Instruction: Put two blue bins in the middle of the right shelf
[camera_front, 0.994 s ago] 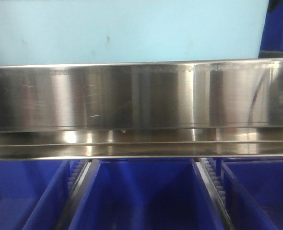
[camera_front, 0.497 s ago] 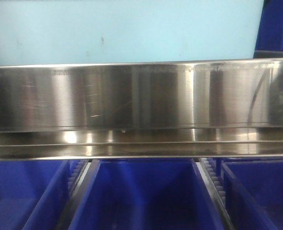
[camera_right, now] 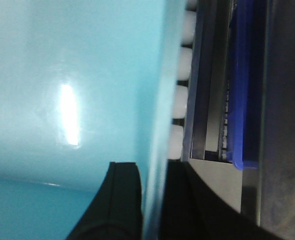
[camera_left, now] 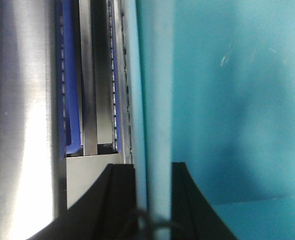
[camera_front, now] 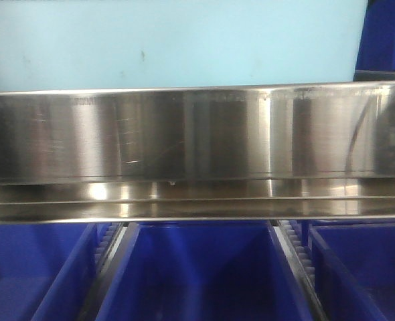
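A pale blue bin [camera_front: 177,43] fills the upper part of the front view. Its broad wall is smooth, glossy plastic in a turquoise tint, with a few small dark specks, and it sits above and behind a steel shelf rail [camera_front: 197,134] that runs across the whole width. The rail is brushed metal, streaked with reflections and fine scratches. Below it stand three dark blue bins [camera_front: 197,274] side by side, much deeper in colour than the pale one, with toothed strips showing in the gaps between them. Both wrist views look along the pale bin's rim, with steel shelf framing close beside it. The left gripper [camera_left: 154,172] has its two black fingers pressed to either side of the bin's thin rim wall, pinching it. The right gripper [camera_right: 150,170] clamps the bin's wall in the same way. A row of white rollers [camera_right: 182,65] lies just beside the bin's edge in the right wrist view.
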